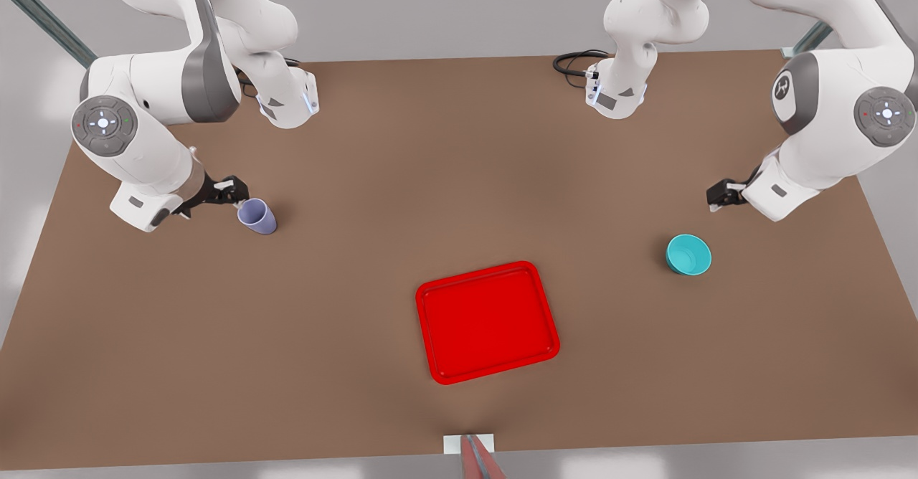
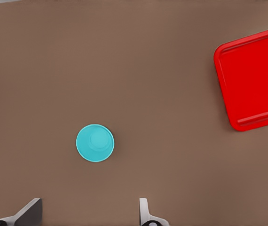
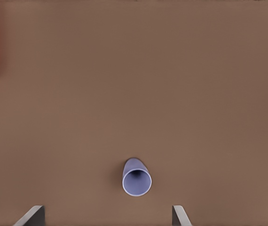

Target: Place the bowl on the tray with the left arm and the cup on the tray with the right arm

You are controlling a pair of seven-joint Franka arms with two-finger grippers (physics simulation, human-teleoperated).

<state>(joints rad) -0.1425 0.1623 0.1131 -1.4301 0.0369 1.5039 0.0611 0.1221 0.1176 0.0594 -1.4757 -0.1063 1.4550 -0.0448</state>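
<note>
The teal bowl (image 1: 688, 254) stands upright on the brown table at the front view's right. My left gripper (image 1: 719, 196) hovers above and behind it, open, with nothing between its fingers; in the left wrist view the bowl (image 2: 95, 142) lies just beyond the gripper (image 2: 89, 209). The lavender cup (image 1: 257, 216) stands upright at the front view's left. My right gripper (image 1: 233, 192) is open, close beside the cup and above it; the right wrist view shows the cup (image 3: 137, 178) just ahead of the gripper (image 3: 108, 214). The red tray (image 1: 488, 321) lies empty near the front middle.
Both arm bases (image 1: 287, 102) (image 1: 617, 95) stand at the table's back edge, with a black cable (image 1: 574, 63) by the one on the front view's right. A small white plate with a red rod (image 1: 471, 447) sits at the front edge. Bare brown table surrounds the tray.
</note>
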